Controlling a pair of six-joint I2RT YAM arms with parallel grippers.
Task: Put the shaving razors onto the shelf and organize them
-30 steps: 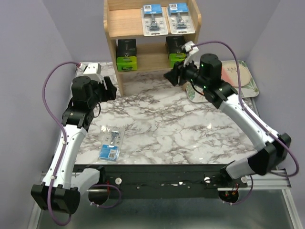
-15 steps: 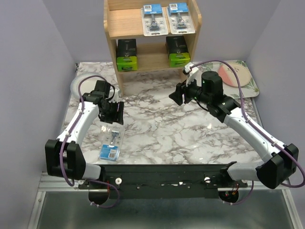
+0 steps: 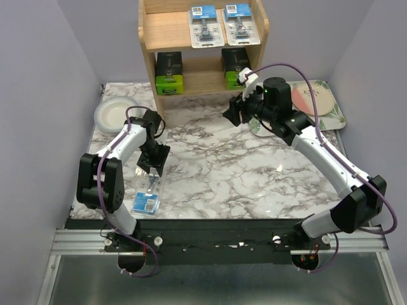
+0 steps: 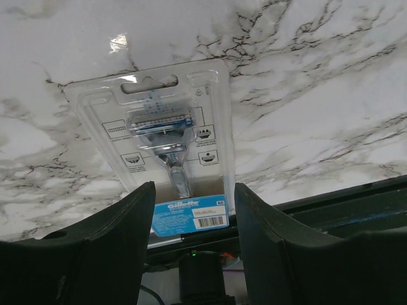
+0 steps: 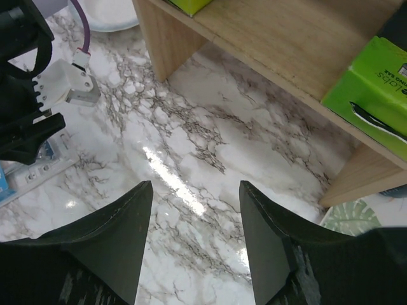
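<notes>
The wooden shelf stands at the back. Its top tier holds two clear blister packs. Its lower tier holds two black boxes with lime-green ends. A third blister pack lies flat on the marble near the front left; in the left wrist view its blue card end lies between my fingers. My left gripper is open and empty just above that pack. My right gripper is open and empty above the marble in front of the shelf's right side, near a lime-green box end.
A white plate sits at the back left beside the shelf. A floral tray holding a pink plate lies at the back right, behind the right arm. Purple walls close in on both sides.
My left arm has swung down and forward, bringing its gripper over the blister pack on the table. My right gripper drew away from the shelf, then moved back toward it.
</notes>
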